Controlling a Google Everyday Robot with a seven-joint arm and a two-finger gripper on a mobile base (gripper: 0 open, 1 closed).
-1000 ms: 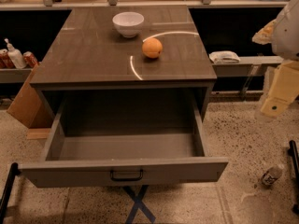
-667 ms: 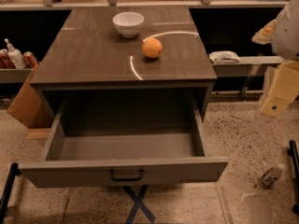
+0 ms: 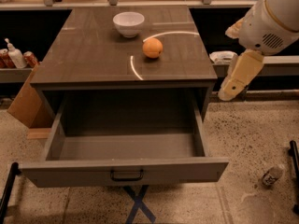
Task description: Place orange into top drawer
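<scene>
The orange (image 3: 153, 48) sits on the grey table top (image 3: 93, 59), right of centre and a little towards the front. The top drawer (image 3: 126, 169) is pulled wide open below the table's front edge. Its inside shows nothing in it, and the small dark handle (image 3: 126, 175) is at the centre of its front panel. My gripper (image 3: 237, 76) hangs at the end of the white arm (image 3: 273, 17), off the table's right side. It is well apart from the orange and level with the table's front right corner.
A white bowl (image 3: 128, 23) stands at the back of the table, left of the orange. A cardboard box (image 3: 27, 104) leans at the table's left. Bottles (image 3: 15, 56) stand on a left shelf. A small bottle (image 3: 272, 175) lies on the floor at right.
My arm and gripper have moved left, closer to the table's right edge. The orange, bowl and drawer have not moved.
</scene>
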